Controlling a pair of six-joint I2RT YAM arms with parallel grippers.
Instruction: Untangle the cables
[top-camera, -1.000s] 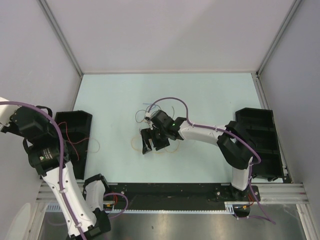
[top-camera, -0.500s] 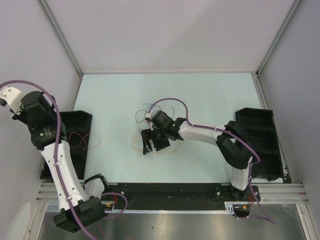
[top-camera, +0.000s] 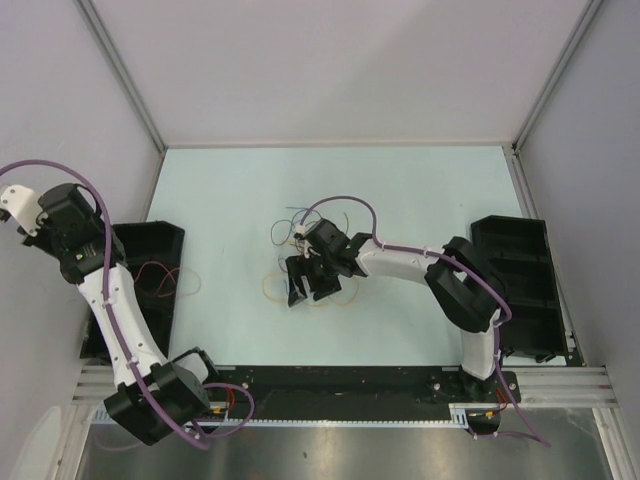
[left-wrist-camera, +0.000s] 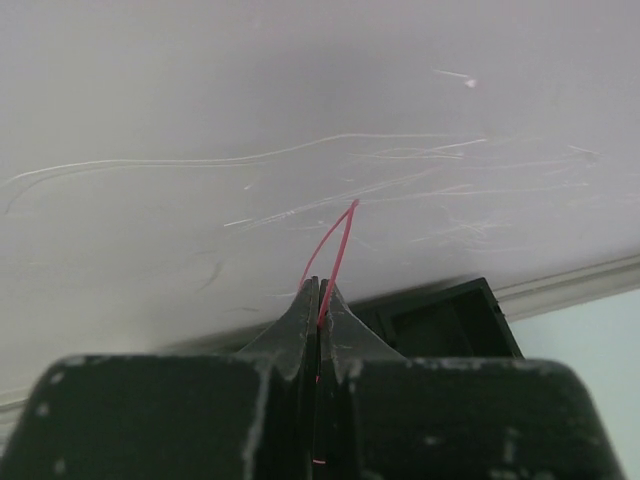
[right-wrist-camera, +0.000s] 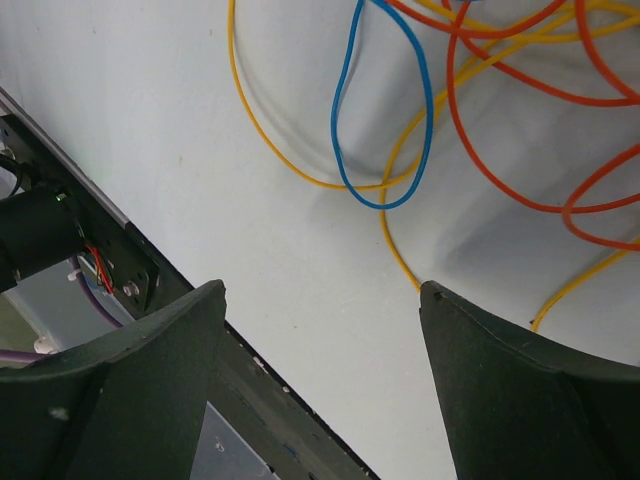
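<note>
Black right gripper (right-wrist-camera: 320, 300) is wide open with nothing in it, low over the bench (top-camera: 420, 190) near the middle. One fingertip is just beside the yellow cable (right-wrist-camera: 262, 140). The blue cable (right-wrist-camera: 345, 130) loops across the yellow, and the orange cable (right-wrist-camera: 500, 135) coils over both further out. So the main tangle (top-camera: 290, 232) sits mid-bench, at and just beyond the fingertips.

Far left, the left gripper (left-wrist-camera: 318, 292) is clamped on the red cable (left-wrist-camera: 335, 245), held high by the wall above the left tray (top-camera: 165, 245). The red strand trails down into that tray.

My read: red is pulled clear and ready to drop, and the right arm is lining up the next strand. Next move needs the right gripper closing on one cable only. Yellow is closest, so grip it away from the blue crossing, then pull outwards slowly. Left should release over the tray.
</note>
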